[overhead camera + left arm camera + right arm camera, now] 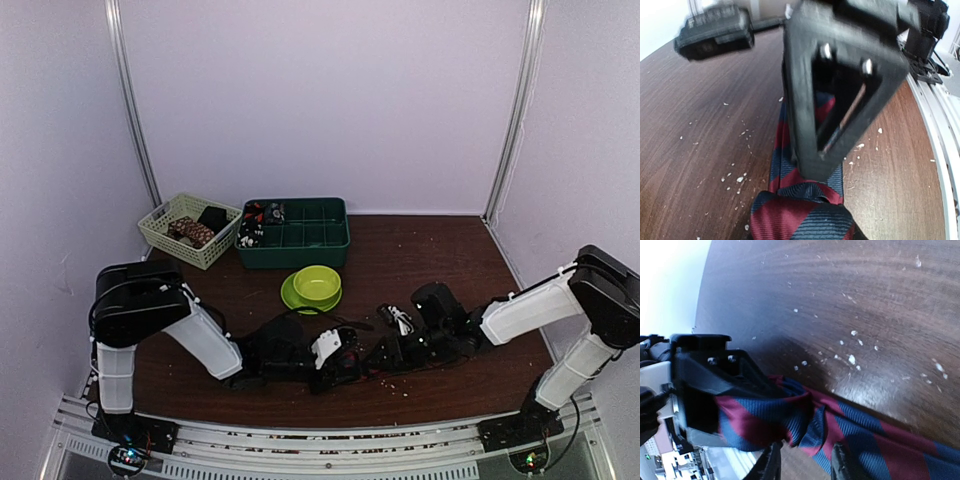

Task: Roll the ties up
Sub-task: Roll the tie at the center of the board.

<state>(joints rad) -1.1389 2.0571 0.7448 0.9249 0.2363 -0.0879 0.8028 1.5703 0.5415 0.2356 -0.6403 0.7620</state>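
On table point(700, 125), tie point(805, 200) lies left-right.

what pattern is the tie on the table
Red and navy diagonal stripes on the tie, clearest in the right wrist view.

The tie point(805, 210) lies on the table point(440, 250) between left claw point(345, 362) and right claw point(805, 462), bowl point(317, 284) on plate point(289, 296) behind them.

Green bowl point(317, 284) close behind the tie point(807, 212)
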